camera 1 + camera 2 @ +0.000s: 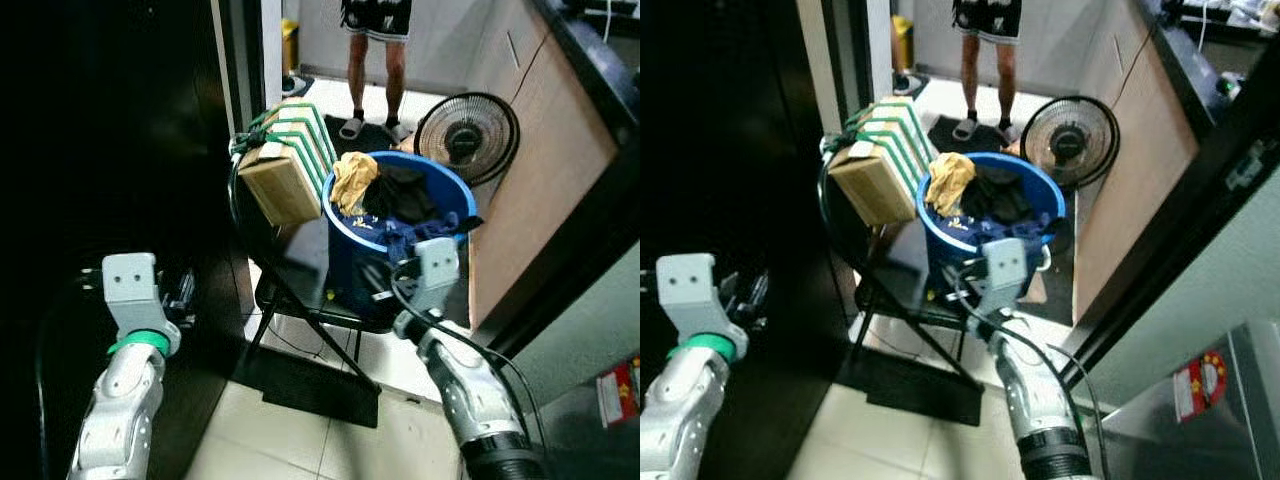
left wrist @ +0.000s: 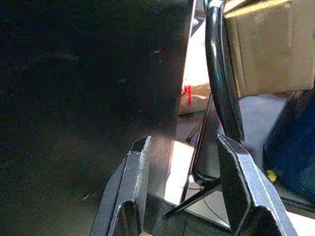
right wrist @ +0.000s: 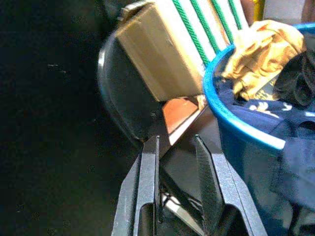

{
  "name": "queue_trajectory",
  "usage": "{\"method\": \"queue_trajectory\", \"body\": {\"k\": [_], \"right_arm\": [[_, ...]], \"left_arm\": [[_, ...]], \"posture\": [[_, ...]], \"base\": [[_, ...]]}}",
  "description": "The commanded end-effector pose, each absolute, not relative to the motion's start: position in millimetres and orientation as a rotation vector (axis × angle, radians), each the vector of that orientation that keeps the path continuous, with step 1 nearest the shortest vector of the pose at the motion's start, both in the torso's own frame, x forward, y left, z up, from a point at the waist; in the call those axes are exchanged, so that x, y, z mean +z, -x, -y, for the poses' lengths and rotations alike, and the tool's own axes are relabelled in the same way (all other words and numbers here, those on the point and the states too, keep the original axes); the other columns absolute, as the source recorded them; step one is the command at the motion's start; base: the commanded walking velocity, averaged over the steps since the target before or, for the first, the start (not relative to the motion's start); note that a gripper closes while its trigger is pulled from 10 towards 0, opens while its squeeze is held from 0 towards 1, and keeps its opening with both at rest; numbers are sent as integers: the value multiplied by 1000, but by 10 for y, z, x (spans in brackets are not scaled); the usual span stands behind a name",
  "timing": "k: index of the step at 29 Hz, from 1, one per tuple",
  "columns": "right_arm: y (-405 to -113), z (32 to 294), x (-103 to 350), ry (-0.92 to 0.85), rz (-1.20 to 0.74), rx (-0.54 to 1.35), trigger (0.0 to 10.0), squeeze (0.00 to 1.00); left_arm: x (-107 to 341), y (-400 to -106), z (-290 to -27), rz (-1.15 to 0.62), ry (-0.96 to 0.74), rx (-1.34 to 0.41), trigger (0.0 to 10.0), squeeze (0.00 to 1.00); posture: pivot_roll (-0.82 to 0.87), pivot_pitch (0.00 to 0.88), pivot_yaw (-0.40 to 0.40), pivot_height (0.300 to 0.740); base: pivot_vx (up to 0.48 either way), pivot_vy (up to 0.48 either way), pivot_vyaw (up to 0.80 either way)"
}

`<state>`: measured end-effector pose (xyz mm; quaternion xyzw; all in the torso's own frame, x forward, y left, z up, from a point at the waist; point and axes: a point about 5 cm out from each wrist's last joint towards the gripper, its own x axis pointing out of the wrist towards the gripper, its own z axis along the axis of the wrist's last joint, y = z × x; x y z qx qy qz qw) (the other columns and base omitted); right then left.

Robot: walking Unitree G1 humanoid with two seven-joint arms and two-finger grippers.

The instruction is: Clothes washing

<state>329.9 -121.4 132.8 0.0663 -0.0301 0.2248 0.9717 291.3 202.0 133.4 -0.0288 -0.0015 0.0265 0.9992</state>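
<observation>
Since the blue tub (image 1: 440, 192) of clothes (image 1: 385, 195) sits raised on a chair (image 1: 300, 270), we hold right gripper (image 3: 178, 147) beside it, left gripper (image 2: 182, 162) farther off, both fingers spread, empty.

No wording can be read anywhere — the red sticker (image 1: 620, 392) on the steel surface at lower right carries marks, but they are too blurred to make out.

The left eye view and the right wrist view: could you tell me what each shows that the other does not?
The left eye view alone shows a person's legs, the fan and both arms. The right wrist view alone shows the right gripper, open, close up. Both show the blue tub of clothes on the black chair beside the boxes.
</observation>
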Motion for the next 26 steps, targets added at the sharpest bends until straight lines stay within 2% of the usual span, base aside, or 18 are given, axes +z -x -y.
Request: {"method": "queue_trajectory", "body": {"k": [1,9,15,26], "right_arm": [[-3290,1282,1325,-136,60,437,10000,0],[-3399,1336,1465,-124,107,383,10000,0],[-3474,1532,1538,-157,137,287,10000,0],[-3511,1458,1713,-168,195,334,10000,0]], "left_arm": [[1316,-2901,-1970,-2,64,31,10000,0],[1360,-2916,-1986,29,86,3,10000,0],[1445,-2949,-2029,61,110,1,10000,0],[1483,-2970,-2027,74,124,-10,10000,0]], "posture": [[147,26,3,740],[145,22,2,740],[148,17,2,740],[151,17,1,740]], "base": [[439,0,0],[438,0,0],[425,0,0],[421,0,0]]}}
